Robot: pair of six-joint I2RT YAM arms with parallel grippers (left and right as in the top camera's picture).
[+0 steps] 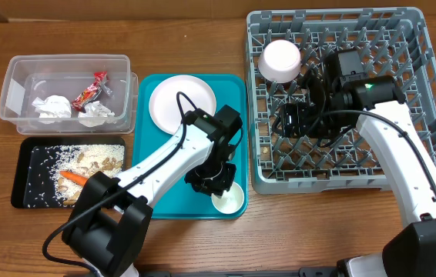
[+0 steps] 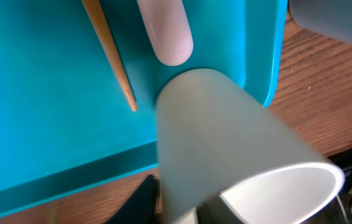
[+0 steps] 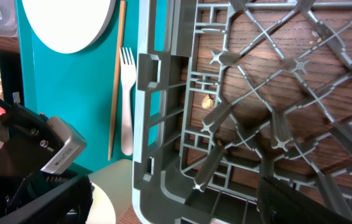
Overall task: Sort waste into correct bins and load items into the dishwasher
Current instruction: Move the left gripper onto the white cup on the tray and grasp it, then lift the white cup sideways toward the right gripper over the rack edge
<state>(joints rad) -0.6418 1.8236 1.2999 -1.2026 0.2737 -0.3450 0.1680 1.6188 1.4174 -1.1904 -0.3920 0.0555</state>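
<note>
1. Markings. Check the red snack wrapper (image 1: 89,91) first: its print is too small to read.

2. Left gripper (image 1: 216,183). You will find it low over the near right corner of the teal tray (image 1: 156,192), at the small white cup (image 1: 230,200). In the left wrist view the cup fills the lower middle, tilted, its open rim toward the lower right and reaching past the tray edge. One dark finger (image 2: 143,200) lies against the cup's left wall; the other shows at the cup's open rim. You cannot tell whether the jaws have clamped the cup.

3. Right gripper (image 1: 299,119). It hangs inside the grey dish rack (image 1: 426,92), near the rack's left wall. In the right wrist view its two fingers stand far apart at the bottom corners, with the rack's side wall and grid floor between them. Treat it as wide open and holding nothing.

4. Items.
- White bowl (image 1: 280,60): in the rack, far left corner.
- White plate (image 1: 181,100): on the teal tray, far end.
- Chopstick (image 3: 115,87) and fork (image 3: 126,93): side by side on the teal tray, beside its right rim.

5. Waste.
- Clear tub (image 1: 10,85): holds crumpled napkins (image 1: 52,106) and the wrapper.
- Black tray (image 1: 19,185): holds rice (image 1: 56,158), nuts (image 1: 98,160) and a carrot piece (image 1: 73,178).
</note>
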